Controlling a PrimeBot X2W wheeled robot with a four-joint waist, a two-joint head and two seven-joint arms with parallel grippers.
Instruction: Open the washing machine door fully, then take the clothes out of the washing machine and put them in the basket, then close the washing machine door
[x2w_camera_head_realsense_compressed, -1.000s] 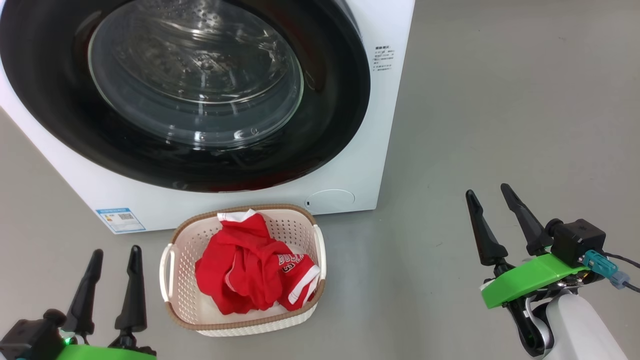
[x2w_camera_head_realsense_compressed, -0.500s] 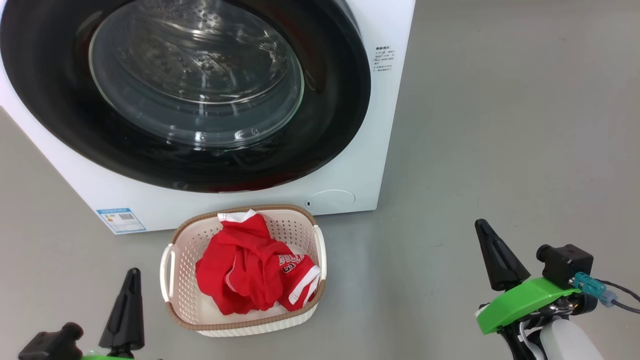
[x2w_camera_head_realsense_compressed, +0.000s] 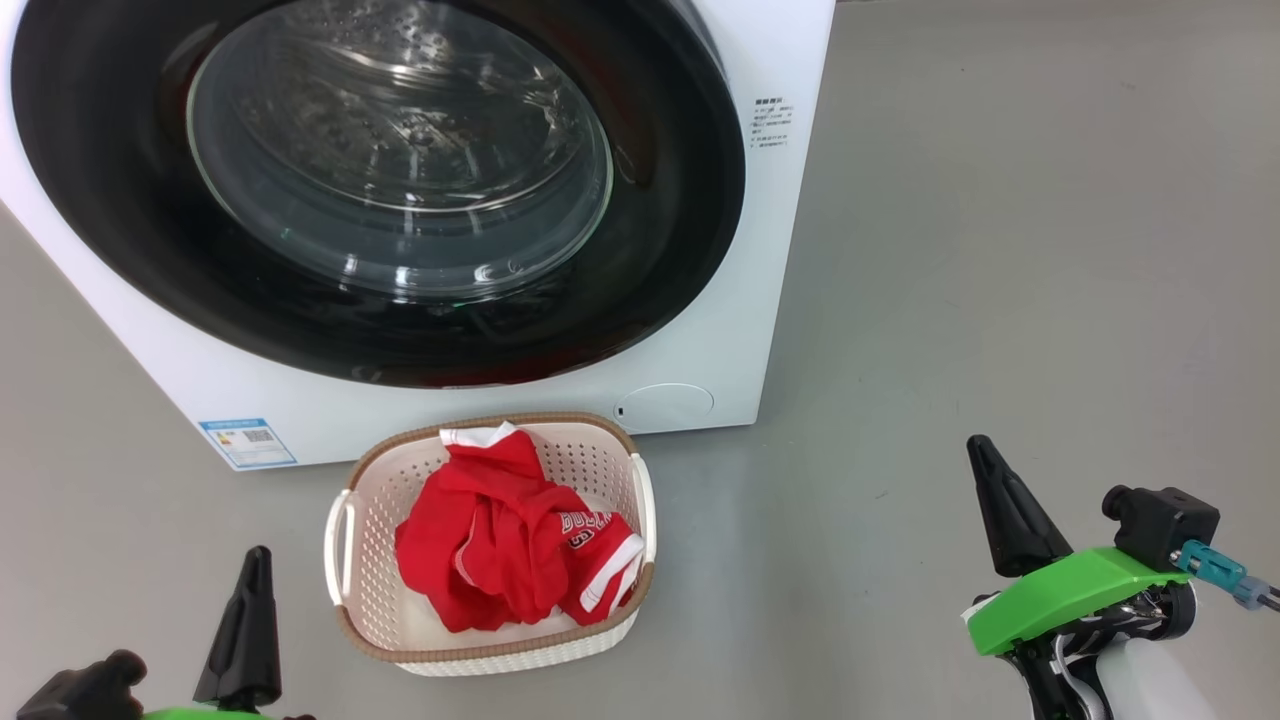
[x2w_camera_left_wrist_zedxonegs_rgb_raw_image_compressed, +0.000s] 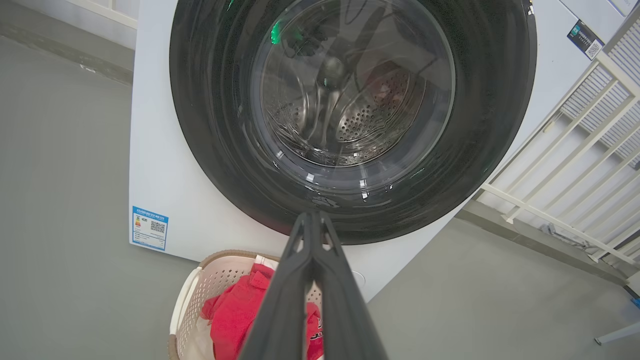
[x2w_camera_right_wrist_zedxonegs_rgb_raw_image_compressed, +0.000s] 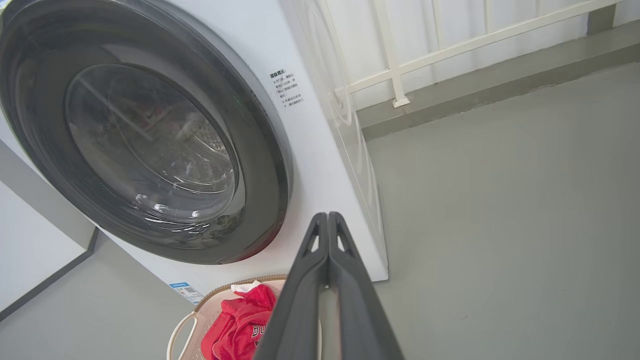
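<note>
Nearest in, both grippers are parked low over the grey floor (x2w_camera_head_realsense_compressed: 1000, 250). The left gripper (x2w_camera_head_realsense_compressed: 258, 562) is pinched fully closed on nothing, and the right gripper (x2w_camera_head_realsense_compressed: 984, 458) is the same, fingers pressed together with nothing between them. Just ahead, between the two, the basket (x2w_camera_head_realsense_compressed: 590, 455) is set on the floor right in front of the machine. The clothes (x2w_camera_head_realsense_compressed: 500, 540) are bundled inside it, red fabric all crumpled with a white trim band near the rim and nothing hanging outside. Behind that, the washing machine door (x2w_camera_head_realsense_compressed: 680, 200) is seen lying flush against the washing machine (x2w_camera_head_realsense_compressed: 780, 300), so it's judged shut. Through the glass just the bare perforated drum (x2w_camera_head_realsense_compressed: 400, 150) can be made out, though reflections make that hard to swear to. So tbh the whole job looks still to be done, with the clothes in the basket and the door already shut. If anything is called for next, it'd be opening the door, with the arms kept clear of the basket.
</note>
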